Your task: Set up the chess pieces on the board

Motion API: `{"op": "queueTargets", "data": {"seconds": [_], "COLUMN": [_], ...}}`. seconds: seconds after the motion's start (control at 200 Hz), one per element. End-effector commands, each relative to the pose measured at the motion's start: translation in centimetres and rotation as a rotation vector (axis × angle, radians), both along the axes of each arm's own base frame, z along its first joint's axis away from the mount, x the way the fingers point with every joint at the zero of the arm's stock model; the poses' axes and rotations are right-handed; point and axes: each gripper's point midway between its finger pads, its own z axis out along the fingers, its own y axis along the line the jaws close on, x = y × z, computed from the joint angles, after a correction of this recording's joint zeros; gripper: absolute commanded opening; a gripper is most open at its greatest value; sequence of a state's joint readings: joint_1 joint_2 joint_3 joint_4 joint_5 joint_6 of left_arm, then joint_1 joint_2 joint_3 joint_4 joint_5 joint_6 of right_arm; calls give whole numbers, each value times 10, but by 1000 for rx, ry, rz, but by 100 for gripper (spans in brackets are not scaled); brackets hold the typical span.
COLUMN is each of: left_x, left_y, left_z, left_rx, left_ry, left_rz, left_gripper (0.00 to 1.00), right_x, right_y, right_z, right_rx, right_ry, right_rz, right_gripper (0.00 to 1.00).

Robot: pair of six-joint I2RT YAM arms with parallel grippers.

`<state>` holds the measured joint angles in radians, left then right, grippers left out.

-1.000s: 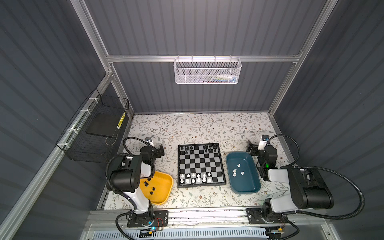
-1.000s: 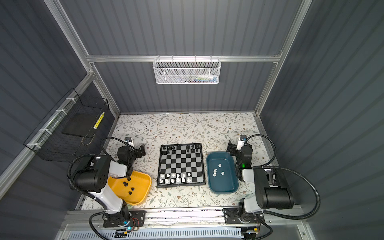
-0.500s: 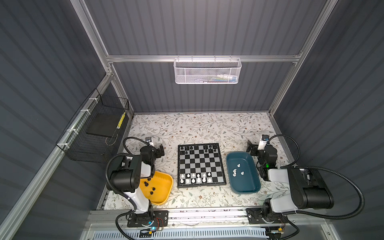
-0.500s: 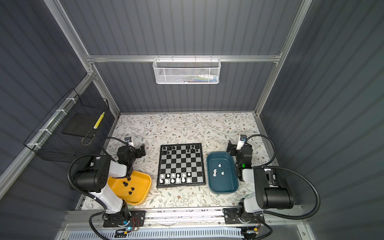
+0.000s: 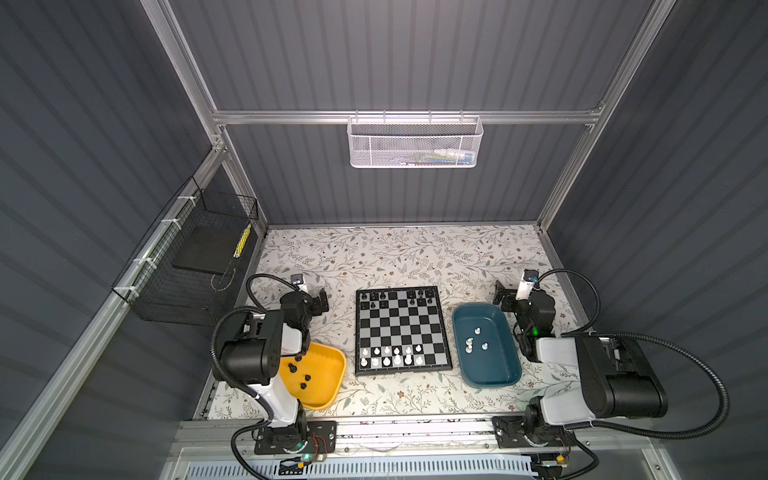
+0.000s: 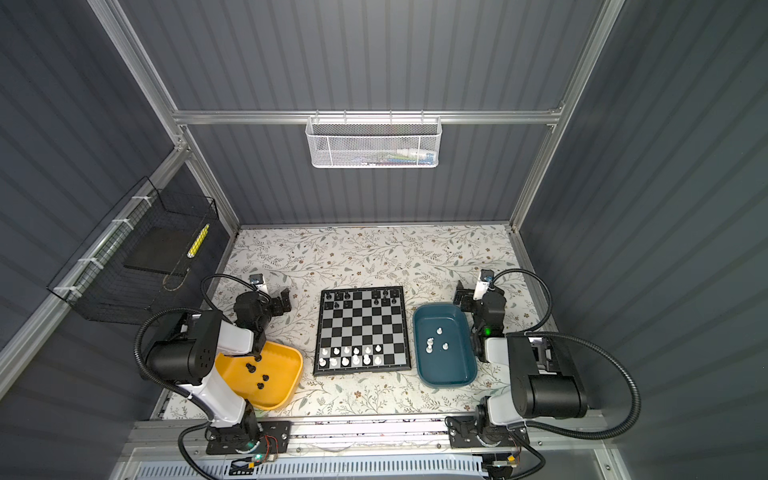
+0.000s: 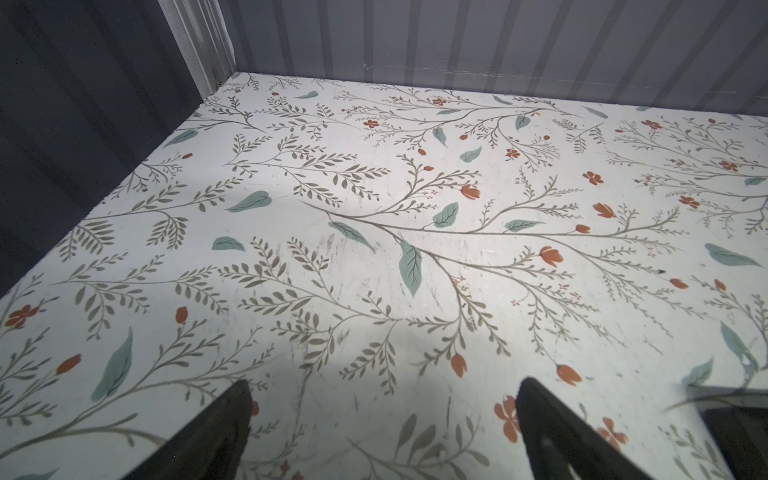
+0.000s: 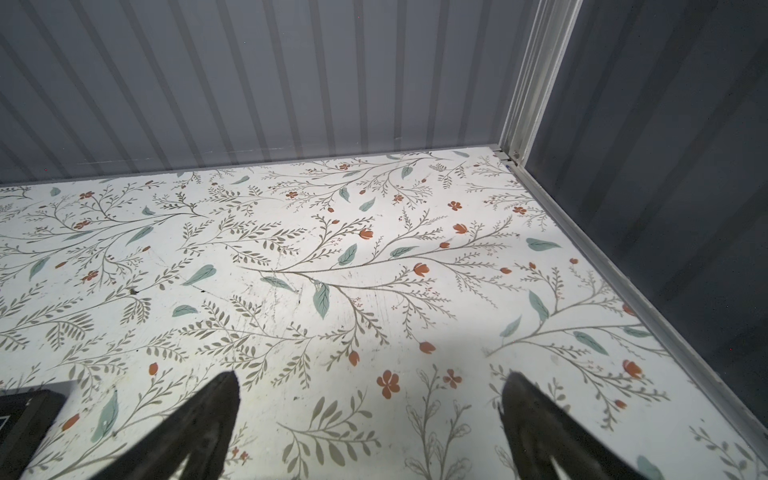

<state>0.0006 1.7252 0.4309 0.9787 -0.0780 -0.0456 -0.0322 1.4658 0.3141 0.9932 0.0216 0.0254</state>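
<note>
A small square board (image 5: 402,330) with glossy black and silvery-grey checks and a thin black rim lies flat in the middle of the table, seen in both top views. Tiny round-based black chess pieces (image 5: 373,296) stand on its two far rows, with gaps between them. White chess pieces (image 5: 397,360) stand on its two near rows.

Just left of the board is a smooth yellow tray (image 5: 332,388) with rounded corners, holding a few loose black pieces (image 5: 308,377). Just right of the board is a matching teal tray (image 5: 458,328), holding a few loose white pieces (image 5: 478,331).

The left gripper (image 7: 382,395) hangs over bare table beyond the yellow tray. Its two dark, tapered fingers are spread wide apart with nothing between them. The right gripper (image 8: 370,386) hangs over bare table beyond the teal tray, its fingers equally wide and empty. Neither touches the board or a piece.

The table (image 5: 395,257) is covered in a white, lightly scuffed sheet printed with grey twigs, green leaves and small red flowers. Ribbed dark grey walls in aluminium framing enclose it. A white mesh basket (image 5: 415,143) hangs on the back rail, and a black wire basket (image 5: 195,266) on the left wall.
</note>
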Motion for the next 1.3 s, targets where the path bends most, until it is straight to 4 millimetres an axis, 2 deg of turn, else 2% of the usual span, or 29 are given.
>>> {"op": "queueTargets", "data": {"seconds": [0.0,0.06,0.335,0.485,0.585,0.835,0.911,1.041,1.096,1.136,1.156,1.296], "left_x": [4,6,6,16,21,18,21,19,18,18,18,17], "left_y": [-5,-15,-18,-19,-21,-33,-36,-44,-44,-45,-45,-47], "left_z": [6,4,7,18,15,21,29,40,45,52,56,82], "left_rx": [17,23,25,26,31,37,42,94,115,132,140,170], "left_ry": [-8,8,-1,99,154,176,210,290,323,334,338,396], "left_rz": [-27,-89,-99,-112,-129,-213,-235,-316,-333,-347,-353,-391], "left_gripper": [99,100,100,99,100,100,100,100,100,99,100,100], "right_x": [1,2,1,-3,-3,-9,-12,-18,-22,-24,-27,-36], "right_y": [-3,-7,-8,-18,-16,-19,-18,-29,-35,-36,-37,-19], "right_z": [2,2,3,9,11,27,35,52,60,58,68,80], "right_rx": [14,26,23,27,25,18,9,-36,-10,22,47,163], "right_ry": [1,3,-2,-15,-18,-28,-34,8,47,108,105,197], "right_rz": [-5,-18,-23,-86,-79,-107,-114,-229,-290,-317,-328,-302], "right_gripper": [99,99,99,99,99,99,99,99,99,99,99,99]}}
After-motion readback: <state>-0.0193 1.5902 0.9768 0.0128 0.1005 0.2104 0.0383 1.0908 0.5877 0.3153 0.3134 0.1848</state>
